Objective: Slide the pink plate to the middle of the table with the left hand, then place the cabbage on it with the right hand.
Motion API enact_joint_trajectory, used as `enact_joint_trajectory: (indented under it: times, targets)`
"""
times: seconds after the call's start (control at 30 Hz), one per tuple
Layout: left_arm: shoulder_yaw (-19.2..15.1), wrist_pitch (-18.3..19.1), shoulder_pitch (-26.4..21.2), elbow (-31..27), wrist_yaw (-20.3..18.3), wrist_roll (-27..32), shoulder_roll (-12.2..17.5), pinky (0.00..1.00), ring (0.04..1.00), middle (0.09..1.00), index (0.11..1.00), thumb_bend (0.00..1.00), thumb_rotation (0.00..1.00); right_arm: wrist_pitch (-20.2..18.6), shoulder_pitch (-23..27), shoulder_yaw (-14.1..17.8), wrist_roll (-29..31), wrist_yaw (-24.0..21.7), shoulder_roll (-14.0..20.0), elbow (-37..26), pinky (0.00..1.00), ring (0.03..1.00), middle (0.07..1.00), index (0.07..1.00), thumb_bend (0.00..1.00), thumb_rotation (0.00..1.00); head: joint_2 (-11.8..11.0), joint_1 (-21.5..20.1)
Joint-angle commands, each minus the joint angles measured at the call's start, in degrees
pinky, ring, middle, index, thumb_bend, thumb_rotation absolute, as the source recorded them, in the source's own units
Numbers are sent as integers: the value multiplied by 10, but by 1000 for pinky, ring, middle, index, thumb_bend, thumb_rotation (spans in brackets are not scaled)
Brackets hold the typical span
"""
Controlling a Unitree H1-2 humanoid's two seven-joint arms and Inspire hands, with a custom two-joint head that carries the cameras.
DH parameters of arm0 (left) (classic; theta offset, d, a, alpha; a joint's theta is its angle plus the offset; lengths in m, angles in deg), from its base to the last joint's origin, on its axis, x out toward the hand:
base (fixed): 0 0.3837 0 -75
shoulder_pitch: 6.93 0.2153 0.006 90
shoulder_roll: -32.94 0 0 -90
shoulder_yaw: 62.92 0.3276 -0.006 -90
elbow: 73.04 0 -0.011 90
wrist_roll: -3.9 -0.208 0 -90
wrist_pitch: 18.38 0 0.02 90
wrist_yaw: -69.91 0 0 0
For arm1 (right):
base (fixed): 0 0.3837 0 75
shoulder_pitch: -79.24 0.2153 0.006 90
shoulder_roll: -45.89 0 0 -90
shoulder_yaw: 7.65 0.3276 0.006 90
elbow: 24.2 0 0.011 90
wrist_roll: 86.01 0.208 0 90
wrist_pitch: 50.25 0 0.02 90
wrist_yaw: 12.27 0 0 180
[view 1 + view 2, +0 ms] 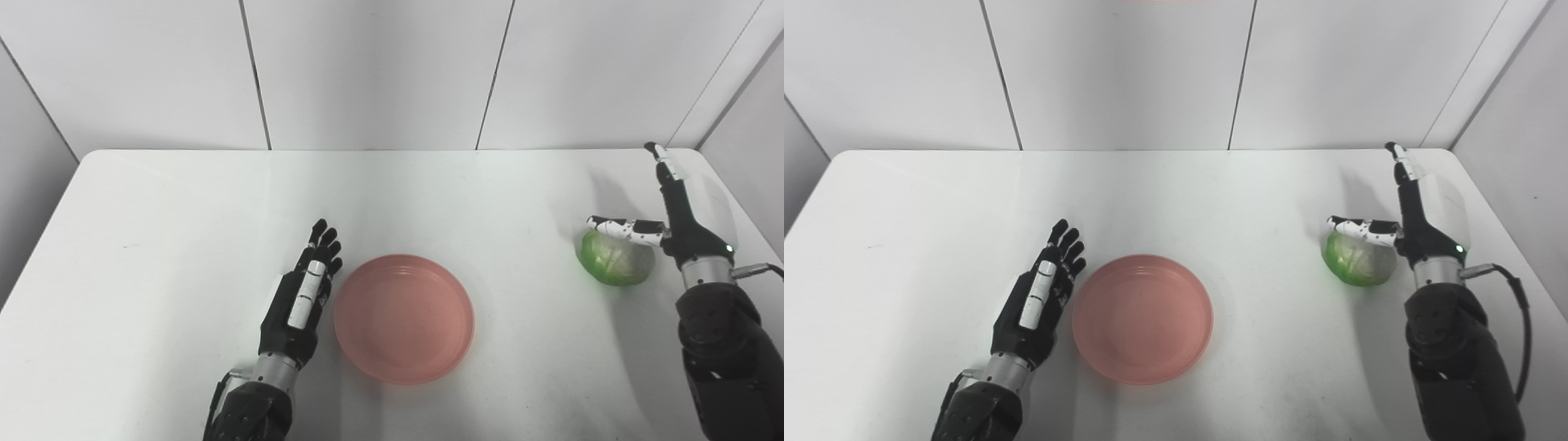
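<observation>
The pink plate (404, 318) lies flat on the white table (184, 202), near the middle and toward the front. My left hand (303, 300) rests just left of the plate's rim, fingers straight and held edge-on, holding nothing. A green cabbage (614, 259) sits at the right side of the table. My right hand (670, 211) stands open beside it, palm to the cabbage's right, thumb reaching over its top, fingers pointing up and away. Whether the thumb touches the cabbage is unclear.
White wall panels (373, 73) close the table's far side and a wall runs along its right side. The table's right edge lies close behind my right forearm (723, 349).
</observation>
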Motion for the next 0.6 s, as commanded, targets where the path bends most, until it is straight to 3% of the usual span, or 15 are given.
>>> enact_joint_trajectory:
  times: [0.0,0.1,0.33,0.57]
  targets:
    - [1,-4,-6,-20,-5,2,2,1000,1000,1000,986,661,784,-25,13,2,-2,-12,22,-20,788,964,985,960,977,219,0,-5]
    - [0,-4,-5,-24,-9,6,5,1000,1000,998,986,671,768,-40,14,-2,-1,-23,22,-16,781,962,991,966,999,153,-1,-10]
    - [-1,-6,-3,-30,-15,14,10,1000,999,1000,991,665,788,-71,15,-6,9,-47,25,-15,735,943,983,973,1000,133,-1,-14]
    - [-4,0,-3,-39,-12,22,13,1000,1000,1000,1000,655,807,-91,20,46,-10,-114,-4,-34,762,956,1000,992,959,114,-1,-17]
